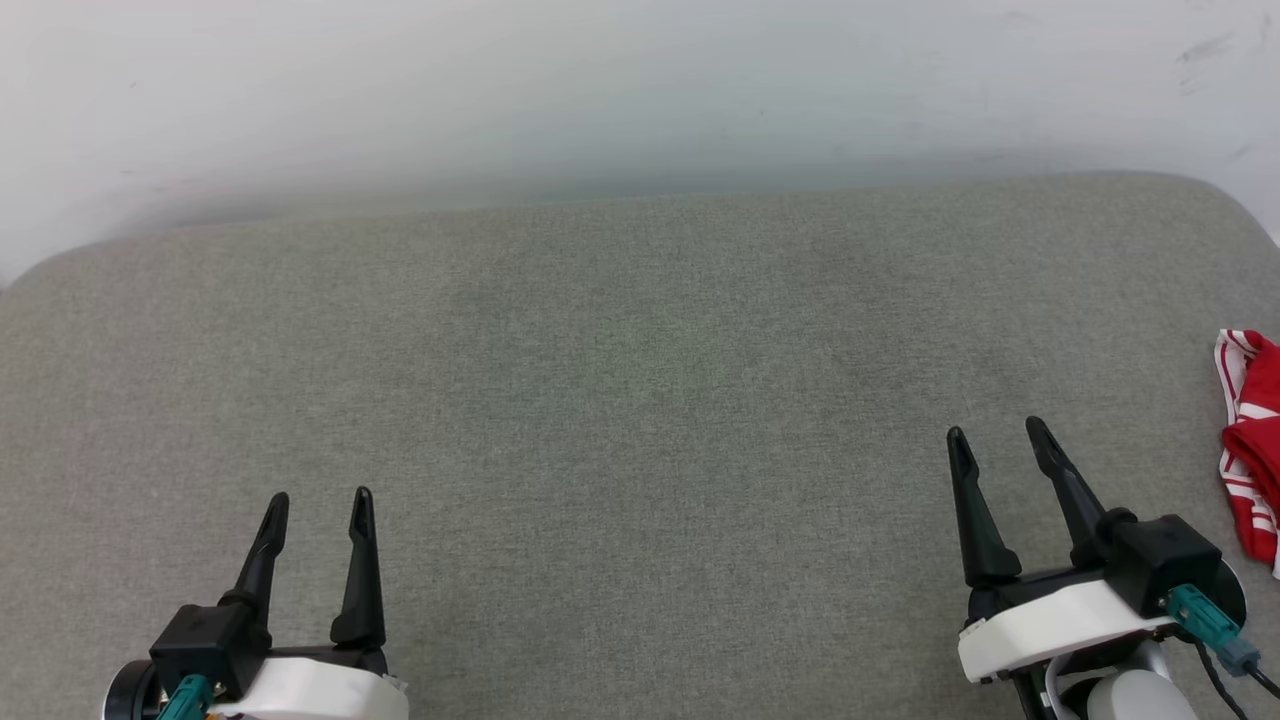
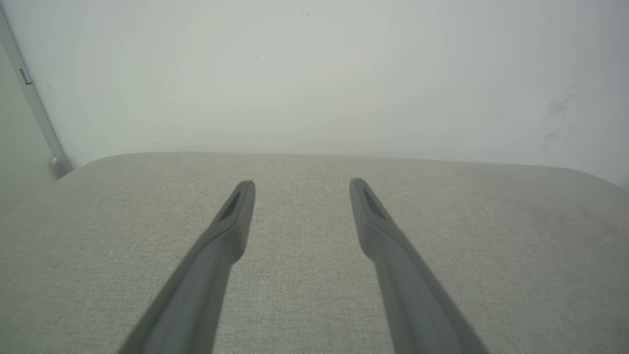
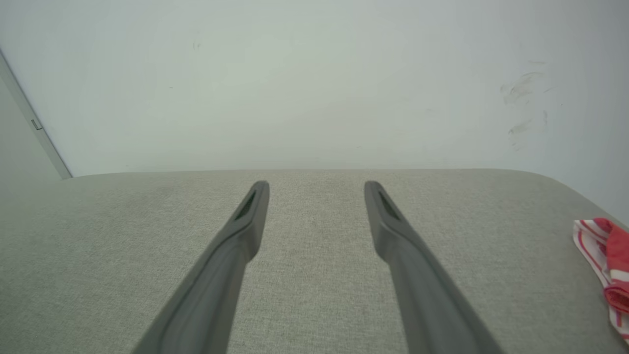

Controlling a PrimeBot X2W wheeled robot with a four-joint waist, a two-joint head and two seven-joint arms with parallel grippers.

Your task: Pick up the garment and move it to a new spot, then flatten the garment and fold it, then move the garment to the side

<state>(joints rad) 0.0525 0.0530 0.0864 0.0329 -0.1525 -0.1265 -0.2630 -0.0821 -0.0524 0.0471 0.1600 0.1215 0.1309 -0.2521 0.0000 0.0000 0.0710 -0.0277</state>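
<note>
Garment [image 1: 1255,450] lying at the cushion's [image 1: 640,350] far right edge, both grippers hanging empty.

Head view: the red-and-white cloth is lying bunched just beyond the right gripper [image 1: 996,427], while the left gripper [image 1: 321,495] is hovering well away; both pairs of fingers are standing apart. Left wrist view: spread fingers are pointing over bare grey fabric. Right wrist view: spread fingers again, the garment [image 3: 614,246] lying off to the right. This is fitting either a shirt awaiting pickup or one already set aside; too little is showing to judge any fold.

Head above, wrists low — shared grey cushion [image 1: 640,400]
</note>
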